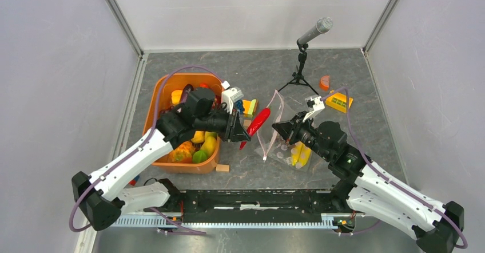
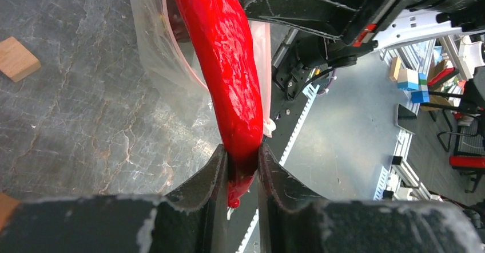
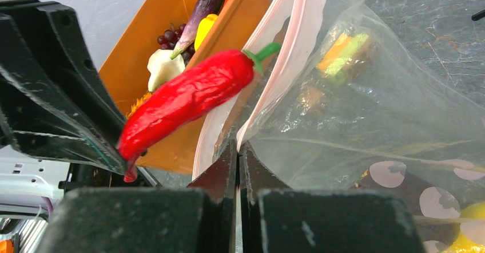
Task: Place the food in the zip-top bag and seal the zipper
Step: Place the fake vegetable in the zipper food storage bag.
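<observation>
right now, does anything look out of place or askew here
The red chilli is pinched only by its thin tip in the left claw, sticking out far toward the bag. A wooden block lies loose beside the orange tub.

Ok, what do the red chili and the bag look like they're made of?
Red chili: probably moulded plastic, glossy, judging by the sharp highlights on its skin. Bag: thin clear plastic film, creased and see-through, with soft glare.

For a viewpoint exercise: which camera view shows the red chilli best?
Right wrist: the whole red chilli, green stem to tip, is visible. Left wrist shows its lower part pinched in the left jaws; the top view shows it small.
</observation>
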You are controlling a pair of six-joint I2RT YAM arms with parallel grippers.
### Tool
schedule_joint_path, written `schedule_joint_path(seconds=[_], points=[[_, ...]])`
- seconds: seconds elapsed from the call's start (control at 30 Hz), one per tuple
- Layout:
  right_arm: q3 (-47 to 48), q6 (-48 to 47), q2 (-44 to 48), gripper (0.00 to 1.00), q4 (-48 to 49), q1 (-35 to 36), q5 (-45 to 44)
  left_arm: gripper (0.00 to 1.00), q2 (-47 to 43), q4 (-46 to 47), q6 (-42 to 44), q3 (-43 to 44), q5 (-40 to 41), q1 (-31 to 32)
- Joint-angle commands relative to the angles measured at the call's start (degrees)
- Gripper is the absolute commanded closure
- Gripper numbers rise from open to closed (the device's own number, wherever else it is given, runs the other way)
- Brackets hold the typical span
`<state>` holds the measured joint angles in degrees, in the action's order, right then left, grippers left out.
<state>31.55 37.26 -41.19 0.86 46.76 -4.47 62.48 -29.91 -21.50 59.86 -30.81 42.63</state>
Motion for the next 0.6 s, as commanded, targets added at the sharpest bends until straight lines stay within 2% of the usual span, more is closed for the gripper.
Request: schedule_joint_path(seconds=[0.0,0.23,0.33,0.47,0.57], points=[[1.2,-0.4,1.2,0.99,2.4,0.1,1.1,0.86,2.9,2.5,2.2,1.0,-2.2,0.4],[1.6,-2.3,1.6,0.99,3.6,0.2,4.3,0.85,7.4,2.8,0.5,4.9,-3.0,1.2],[2.0,-3.5,0.9,0.99,3.5,0.2,7.2,0.86,8.6,2.6,-2.4,7.0,0.5,1.4],[3.3,-5.6,-1.1,1.0,1.2,0.2,9.5,0.86,9.0,-3.6,-5.3,12.6,4.4,1.6],[3.0,-6.5,-1.6,1.0,1.8,0.3,11.1,0.84,7.9,-4.1,-6.7,12.5,7.4,1.6]])
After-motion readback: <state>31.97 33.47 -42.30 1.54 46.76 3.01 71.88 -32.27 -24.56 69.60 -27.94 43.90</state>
